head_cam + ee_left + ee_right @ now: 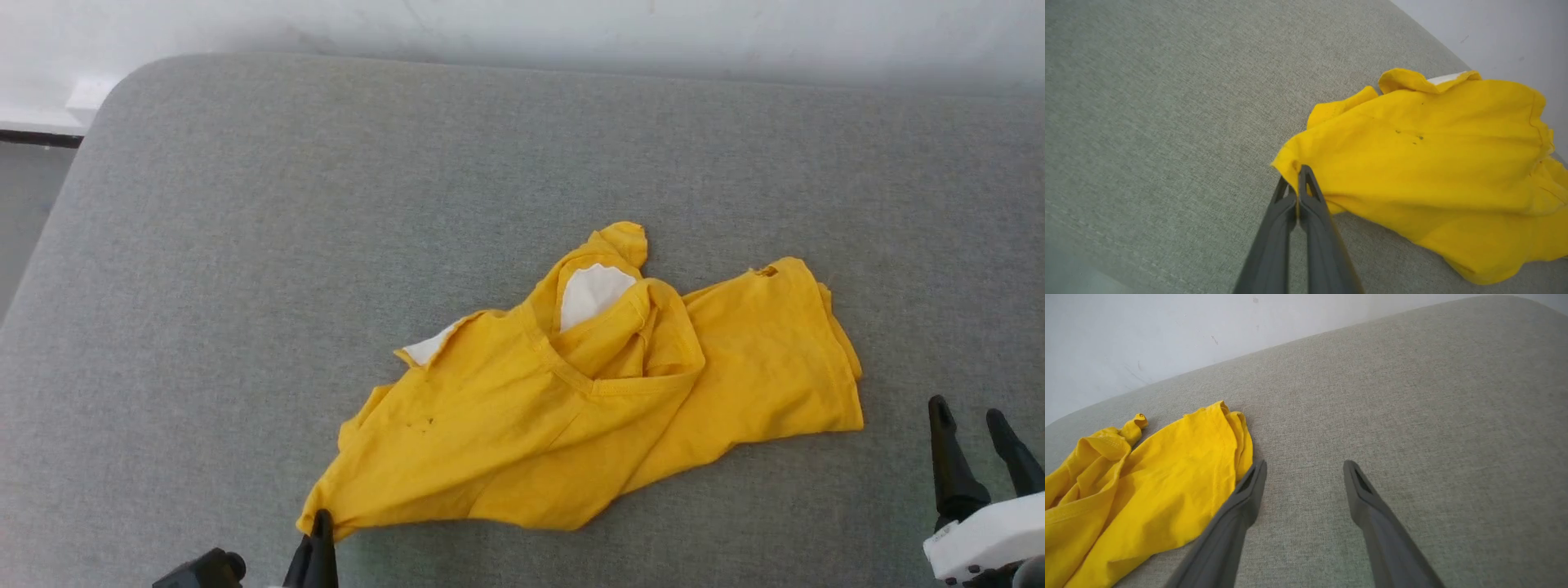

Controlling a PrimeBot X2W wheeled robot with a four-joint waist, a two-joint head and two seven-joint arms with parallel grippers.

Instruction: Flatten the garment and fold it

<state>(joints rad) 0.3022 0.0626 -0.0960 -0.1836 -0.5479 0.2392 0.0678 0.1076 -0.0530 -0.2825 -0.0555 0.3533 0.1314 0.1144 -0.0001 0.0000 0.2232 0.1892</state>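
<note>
Yellow garment lies crumpled on grey cushion, long axis near-L to far-R; L gripper clamped on its near-L corner, R gripper agape beside R hem, not touching.

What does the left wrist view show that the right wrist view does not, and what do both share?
Left wrist view: the left pincer, shut on a corner of the garment, and small dark specks on the cloth. Right wrist view: the right pincer, open and empty, near the garment's edge. Both: the crumpled yellow garment, the grey cushion and the pale wall.
</note>
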